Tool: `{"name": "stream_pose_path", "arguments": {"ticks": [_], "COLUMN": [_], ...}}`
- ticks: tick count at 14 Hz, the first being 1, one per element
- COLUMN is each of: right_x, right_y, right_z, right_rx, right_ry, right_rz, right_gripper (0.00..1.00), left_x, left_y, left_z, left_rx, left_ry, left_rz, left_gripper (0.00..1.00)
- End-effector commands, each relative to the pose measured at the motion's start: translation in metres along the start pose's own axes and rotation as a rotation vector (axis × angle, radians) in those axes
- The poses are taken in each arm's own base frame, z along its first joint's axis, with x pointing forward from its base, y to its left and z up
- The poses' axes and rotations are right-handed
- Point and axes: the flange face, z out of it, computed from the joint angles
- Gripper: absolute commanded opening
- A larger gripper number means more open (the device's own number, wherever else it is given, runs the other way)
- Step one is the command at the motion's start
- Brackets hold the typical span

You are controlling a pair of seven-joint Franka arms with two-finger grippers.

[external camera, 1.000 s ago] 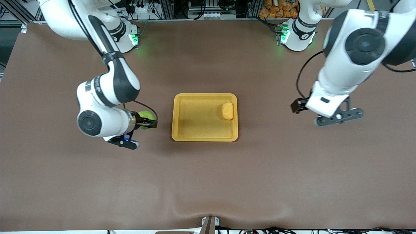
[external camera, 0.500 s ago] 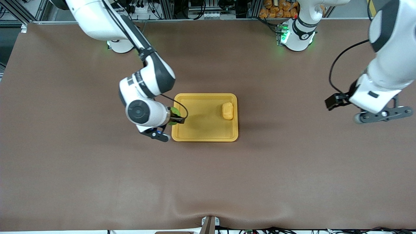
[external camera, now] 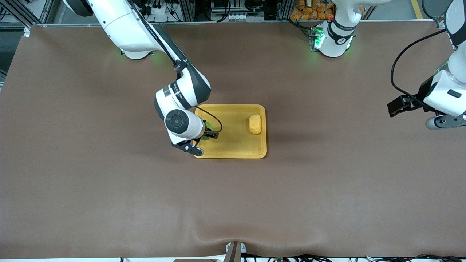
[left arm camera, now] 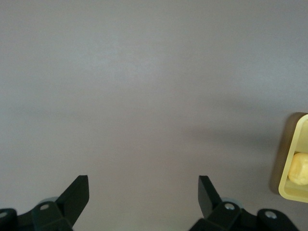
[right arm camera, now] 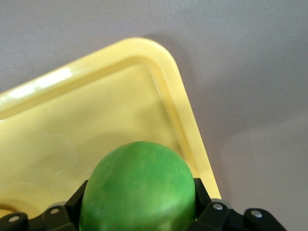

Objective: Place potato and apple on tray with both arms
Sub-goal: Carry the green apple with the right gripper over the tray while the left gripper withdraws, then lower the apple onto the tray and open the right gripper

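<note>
Between the fingers of the right gripper (external camera: 212,135), the apple (right arm camera: 138,190) is clamped, held over the tray (external camera: 233,151) at the end toward the right arm. Toward the tray's other end, the potato (external camera: 255,124) lies inside, well apart from that gripper. Over bare table, the left gripper (left arm camera: 143,193) hangs with fingers spread wide, holding nothing.
</note>
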Motion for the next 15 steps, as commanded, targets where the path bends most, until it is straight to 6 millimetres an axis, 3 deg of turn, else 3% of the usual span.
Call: {"name": "stream_pose_path", "arguments": {"ticks": [1,8,11,12,13,14,15], "right_x": [-0.002,-0.001,-0.002,-0.004,-0.004,-0.004,-0.004], "right_y": [-0.003,-0.008,-0.010,-0.012,-0.012,-0.012,-0.012], "right_z": [0.006,0.034,0.045,0.047,0.048,0.048,0.048], "right_rx": [0.012,0.010,0.009,0.008,0.007,0.006,0.005], "right_ry": [0.007,0.015,0.019,0.019,0.018,0.017,0.018], "right_rz": [0.018,0.029,0.039,0.036,0.041,0.068,0.095], "right_gripper": [0.00,0.01,0.10,0.22,0.68,1.00,1.00], "left_x": [-0.010,-0.033,-0.051,-0.058,-0.063,-0.069,-0.073], "left_y": [-0.004,-0.018,-0.019,-0.018,-0.019,-0.019,-0.020], "left_z": [-0.009,-0.029,-0.031,-0.033,-0.033,-0.033,-0.032], "left_rx": [-0.005,-0.059,-0.073,-0.086,-0.095,-0.097,-0.096], "left_ry": [-0.004,-0.026,-0.033,-0.033,-0.038,-0.039,-0.040], "left_rz": [0.019,0.039,0.053,0.054,0.053,0.055,0.053], "left_gripper": [1.00,1.00,1.00,1.00,1.00,1.00,1.00]}}
